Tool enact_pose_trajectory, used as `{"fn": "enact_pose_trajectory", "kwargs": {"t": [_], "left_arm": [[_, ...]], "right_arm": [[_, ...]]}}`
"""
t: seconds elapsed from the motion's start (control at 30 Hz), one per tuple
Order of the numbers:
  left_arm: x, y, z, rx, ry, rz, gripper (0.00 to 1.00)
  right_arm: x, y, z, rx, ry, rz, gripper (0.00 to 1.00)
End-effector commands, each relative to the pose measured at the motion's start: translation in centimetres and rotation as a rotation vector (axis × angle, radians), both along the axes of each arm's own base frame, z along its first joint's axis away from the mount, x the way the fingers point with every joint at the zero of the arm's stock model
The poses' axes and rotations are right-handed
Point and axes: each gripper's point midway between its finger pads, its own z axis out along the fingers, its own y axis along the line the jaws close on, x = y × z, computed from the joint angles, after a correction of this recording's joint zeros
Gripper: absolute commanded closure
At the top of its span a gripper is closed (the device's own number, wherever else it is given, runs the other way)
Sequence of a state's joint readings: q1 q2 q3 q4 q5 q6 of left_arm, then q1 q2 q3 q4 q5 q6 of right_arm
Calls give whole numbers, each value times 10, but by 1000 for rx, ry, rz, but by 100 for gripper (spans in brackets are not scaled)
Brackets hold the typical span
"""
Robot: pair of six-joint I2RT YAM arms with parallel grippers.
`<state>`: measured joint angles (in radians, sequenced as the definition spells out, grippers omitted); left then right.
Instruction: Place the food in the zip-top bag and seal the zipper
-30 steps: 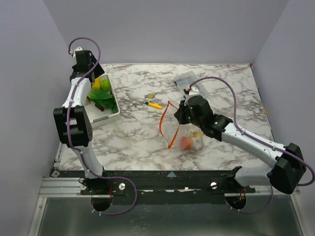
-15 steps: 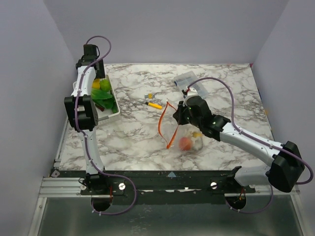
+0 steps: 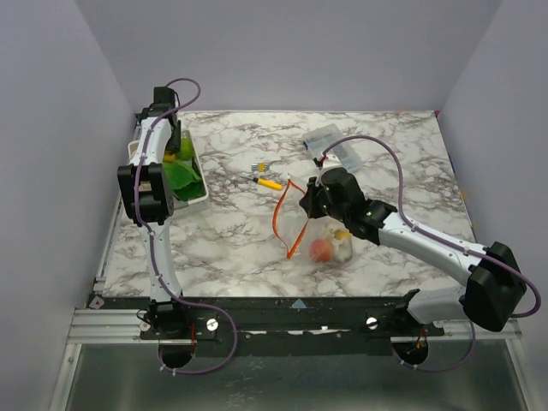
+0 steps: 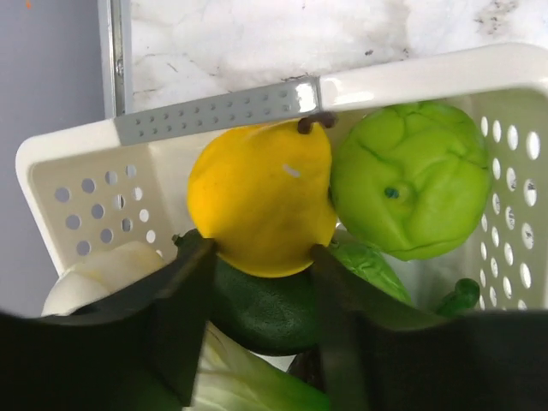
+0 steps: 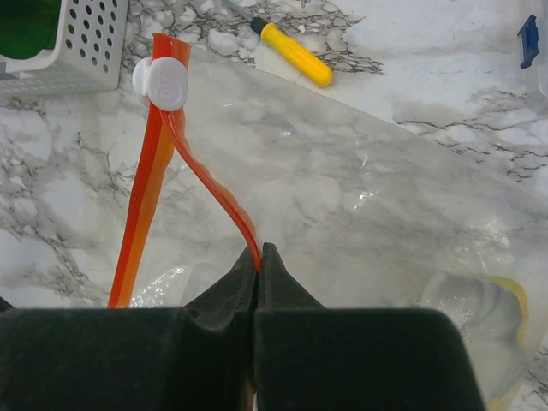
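Zip-top bag [image 3: 332, 231] rests mid marble table [image 3: 231, 248], mouth gaping leftward, pink-red fruit [image 3: 321, 250] inside | right gripper [image 5: 259, 255] clamped tight on the orange zipper [image 5: 147, 197] strip | left gripper [image 4: 261, 257] closing over yellow pear [image 4: 257, 197] in white basket [image 4: 68, 184], green fruit [image 4: 411, 180] touching the pear

Basket [image 3: 202, 190] sitting far left holding toy produce [image 4: 261, 201]; zip-top bag [image 3: 330, 229] lying mid-table with food [image 3: 322, 250] inside; screwdriver [image 3: 269, 182] lying just behind it.
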<state>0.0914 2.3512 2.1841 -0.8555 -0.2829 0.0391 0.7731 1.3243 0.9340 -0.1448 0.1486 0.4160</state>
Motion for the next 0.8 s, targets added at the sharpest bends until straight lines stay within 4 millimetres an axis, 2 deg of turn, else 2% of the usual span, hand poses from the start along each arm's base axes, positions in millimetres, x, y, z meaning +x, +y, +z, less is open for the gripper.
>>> {"fn": "enact_pose_trajectory", "kwargs": {"t": [0.0,0.1,0.23,0.33,0.5,0.53,0.63,0.73,0.77], "left_arm": [[-5,2,2,24,20,-5,63],[-8,3,12,27,5,7,79],[-10,-10,22,-42,-33,-6,92],[-21,-15,23,-76,-6,20,96],[-62,-34,12,-173,52,51,96],[-68,-41,15,-207,36,43,95],[-97,-60,8,-292,66,32,88],[-130,-65,1,-309,111,34,82],[-141,-64,0,-299,114,39,76]], "right_arm": [[6,-2,-7,-32,-17,-6,99],[7,-4,-4,-41,-30,-14,99],[5,-8,-3,-44,-32,-22,99],[2,-10,2,-27,-40,-21,99],[-1,-3,11,17,-44,7,99],[-3,-1,12,31,-44,18,99],[-8,3,13,58,-31,38,99],[-12,6,16,87,-32,58,99],[-13,5,18,91,-35,58,99]]}}
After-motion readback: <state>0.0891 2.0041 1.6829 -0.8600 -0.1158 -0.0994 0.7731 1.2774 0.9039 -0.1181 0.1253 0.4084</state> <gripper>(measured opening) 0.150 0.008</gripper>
